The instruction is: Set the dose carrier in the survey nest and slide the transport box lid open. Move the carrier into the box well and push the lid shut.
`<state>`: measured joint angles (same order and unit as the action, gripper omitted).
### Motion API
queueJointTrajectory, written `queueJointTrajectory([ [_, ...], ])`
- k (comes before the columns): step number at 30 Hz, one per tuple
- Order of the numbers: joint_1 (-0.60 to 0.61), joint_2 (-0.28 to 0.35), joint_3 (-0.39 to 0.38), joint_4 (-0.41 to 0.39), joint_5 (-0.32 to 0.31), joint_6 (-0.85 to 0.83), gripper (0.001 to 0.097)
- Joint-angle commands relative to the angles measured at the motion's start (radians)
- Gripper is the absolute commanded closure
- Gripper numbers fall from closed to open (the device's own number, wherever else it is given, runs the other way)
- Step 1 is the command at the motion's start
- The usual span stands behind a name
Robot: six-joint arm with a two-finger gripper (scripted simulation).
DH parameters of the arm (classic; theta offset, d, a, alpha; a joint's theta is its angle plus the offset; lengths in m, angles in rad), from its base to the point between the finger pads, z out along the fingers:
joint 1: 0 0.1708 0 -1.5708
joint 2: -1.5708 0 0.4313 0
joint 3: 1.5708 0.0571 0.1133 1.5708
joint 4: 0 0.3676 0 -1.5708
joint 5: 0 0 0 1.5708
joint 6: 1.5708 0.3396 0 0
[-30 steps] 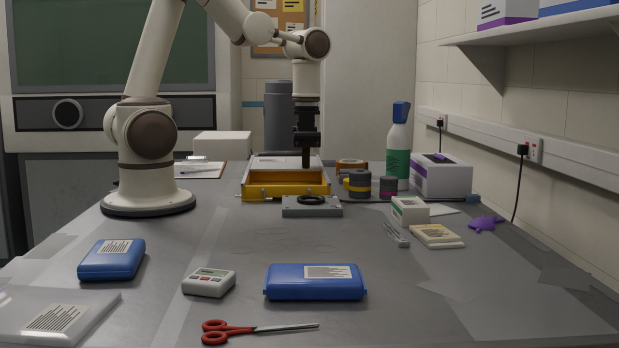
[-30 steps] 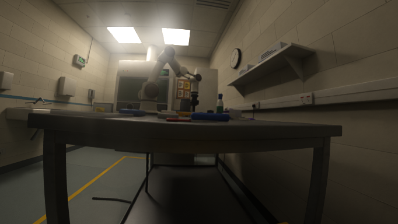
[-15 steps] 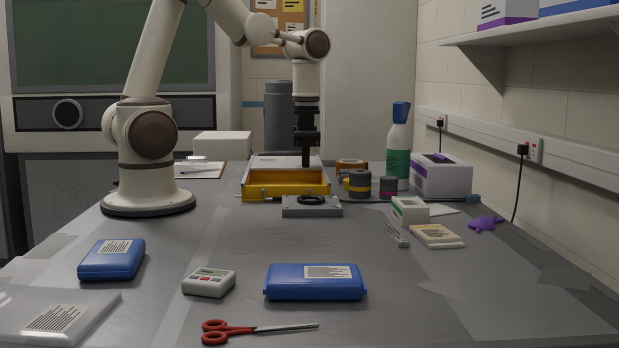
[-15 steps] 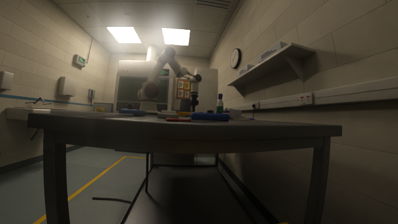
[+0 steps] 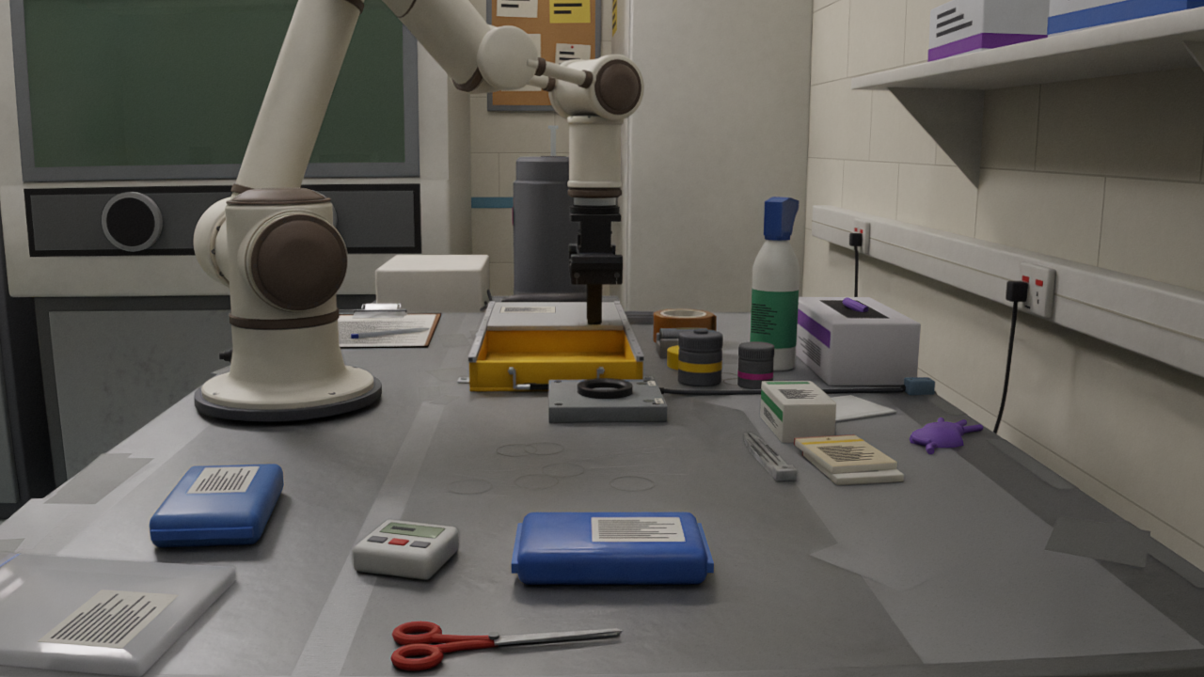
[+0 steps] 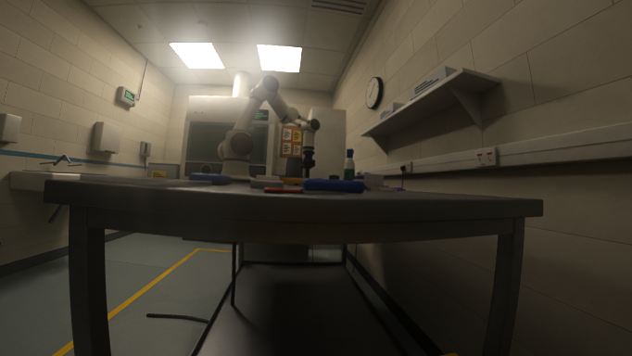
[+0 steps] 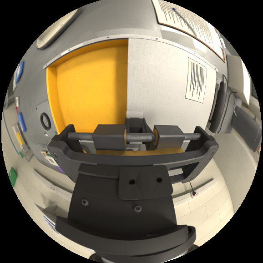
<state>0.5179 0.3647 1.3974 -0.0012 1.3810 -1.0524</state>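
Observation:
My gripper (image 5: 594, 317) (image 7: 139, 136) stands over the yellow transport box (image 5: 551, 352), at the near edge of its grey lid (image 5: 547, 315) (image 7: 169, 83). The lid's small handle tab (image 7: 135, 122) is clamped in the closed gripper. The lid sits slid toward the back, and the yellow well (image 7: 90, 85) lies uncovered and empty. In front of the box is the grey survey nest (image 5: 607, 401). The dark ring-shaped dose carrier (image 5: 604, 388) (image 7: 45, 120) sits in it.
A white robot base (image 5: 282, 295) stands left of the box. A spray bottle (image 5: 775, 282), tape roll (image 5: 683, 319), dark cylinders (image 5: 700, 356) and a white device (image 5: 856, 338) crowd the right. Blue cases (image 5: 612, 548), a timer (image 5: 406, 547) and scissors (image 5: 488, 642) lie near the front edge.

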Motion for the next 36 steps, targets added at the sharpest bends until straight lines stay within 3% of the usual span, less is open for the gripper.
queueJointTrajectory([
  [1,0.002,0.000,-0.003,0.001,0.000,0.001,0.0933],
  [12,0.005,0.002,-0.006,0.001,0.000,0.005,0.0933],
  [36,0.005,0.002,-0.006,0.001,0.000,0.005,0.0483],
])
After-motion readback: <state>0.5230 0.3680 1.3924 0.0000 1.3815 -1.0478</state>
